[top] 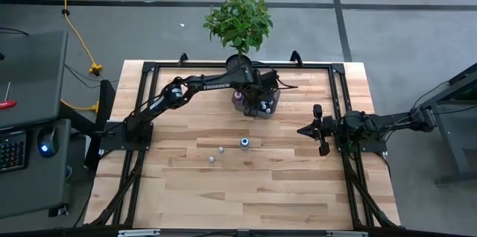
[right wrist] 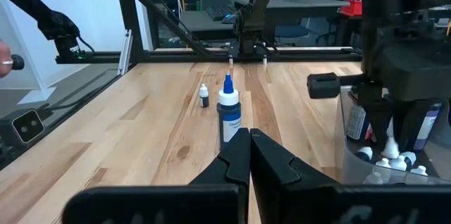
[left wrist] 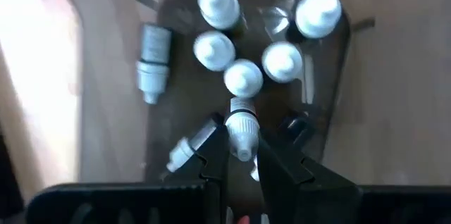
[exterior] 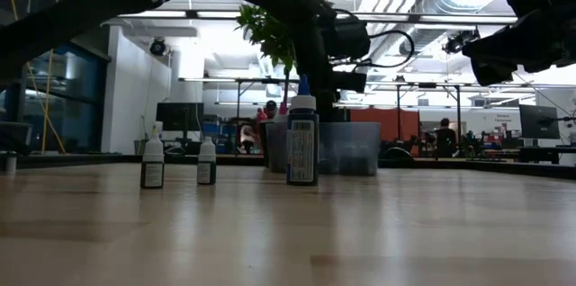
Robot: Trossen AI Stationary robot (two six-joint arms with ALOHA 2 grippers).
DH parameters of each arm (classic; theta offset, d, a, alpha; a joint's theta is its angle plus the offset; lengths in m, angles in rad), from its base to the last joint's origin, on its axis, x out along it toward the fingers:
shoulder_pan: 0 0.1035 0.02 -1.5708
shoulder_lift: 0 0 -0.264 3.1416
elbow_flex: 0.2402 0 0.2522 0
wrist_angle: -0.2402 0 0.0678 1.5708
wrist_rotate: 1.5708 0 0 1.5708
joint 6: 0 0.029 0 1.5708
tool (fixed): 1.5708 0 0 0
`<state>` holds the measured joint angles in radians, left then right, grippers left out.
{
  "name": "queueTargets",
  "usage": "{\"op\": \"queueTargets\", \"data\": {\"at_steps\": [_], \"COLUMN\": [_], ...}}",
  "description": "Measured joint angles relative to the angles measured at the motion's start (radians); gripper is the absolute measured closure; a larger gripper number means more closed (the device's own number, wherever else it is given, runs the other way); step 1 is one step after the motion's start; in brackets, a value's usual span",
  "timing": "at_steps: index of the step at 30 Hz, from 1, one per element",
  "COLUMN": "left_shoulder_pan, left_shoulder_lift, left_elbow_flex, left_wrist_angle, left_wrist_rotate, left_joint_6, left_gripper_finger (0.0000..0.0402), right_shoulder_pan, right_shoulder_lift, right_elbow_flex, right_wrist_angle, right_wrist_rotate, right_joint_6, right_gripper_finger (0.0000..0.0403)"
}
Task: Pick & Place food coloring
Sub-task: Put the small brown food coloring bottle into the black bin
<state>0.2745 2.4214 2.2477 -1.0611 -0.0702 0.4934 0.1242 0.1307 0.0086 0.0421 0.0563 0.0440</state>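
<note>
In the high view, two small bottles [top: 212, 159] [top: 220, 148] stood left of centre on the surface [top: 186, 192], and a blue-capped bottle [top: 244, 142] just right of them. The left claw [left wrist: 242, 159] was at upper centre, down in the clear bin [top: 272, 106] below the plant [top: 238, 21], its fingers [left wrist: 215, 155] gripping a white-capped bottle [left wrist: 243, 131]. More bottles [left wrist: 243, 77] stood or lay in the bin around it. At the right edge of the frame, the right claw [right wrist: 249, 155] hovered over the surface, fingers pressed together with nothing between them.
</note>
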Motion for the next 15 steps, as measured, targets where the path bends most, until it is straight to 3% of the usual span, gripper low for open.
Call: {"op": "queueTargets", "data": {"at_steps": [15], "left_shoulder_pan": [-0.007], "left_shoulder_lift": [0.003], "left_elbow_flex": [-0.001], "left_wrist_angle": [-0.002], "left_wrist_rotate": [0.035], "left_joint_6": [-0.025], "left_gripper_finger": [0.0341], "right_shoulder_pan": [0.0], "right_shoulder_lift": [0.0], "right_elbow_flex": [0.0], "right_wrist_angle": [0.0], "right_wrist_rotate": [0.0], "right_joint_6": [0.0], "right_gripper_finger": [0.04]}}
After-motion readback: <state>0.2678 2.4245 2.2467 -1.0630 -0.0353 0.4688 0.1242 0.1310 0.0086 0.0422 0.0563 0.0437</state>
